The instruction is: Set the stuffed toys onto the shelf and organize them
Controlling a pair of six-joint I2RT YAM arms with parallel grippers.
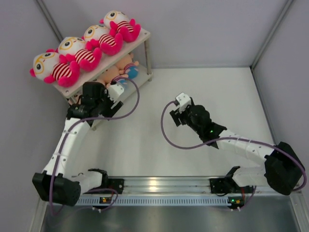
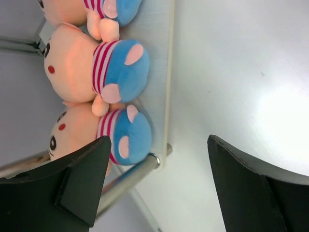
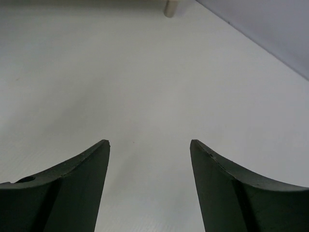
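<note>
progress: looks nearly done | shelf [image 1: 141, 39] upper left, top tier: four pink-limbed toys [image 1: 87, 50] in a row | lower tier: three peach-faced toys [image 2: 96, 72] visible, fourth unconfirmed | desk [image 1: 193, 96]: no loose toys seen | left pincer [image 2: 159, 139]: released, empty, by lower tier | right pincer [image 3: 149, 141]: released, empty, mid-frame

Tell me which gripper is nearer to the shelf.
Left. The left gripper is open, right at the lower board of the shelf, beside the blue-trousered toys. The right gripper, also open, is over bare table, well away from the shelf.
</note>
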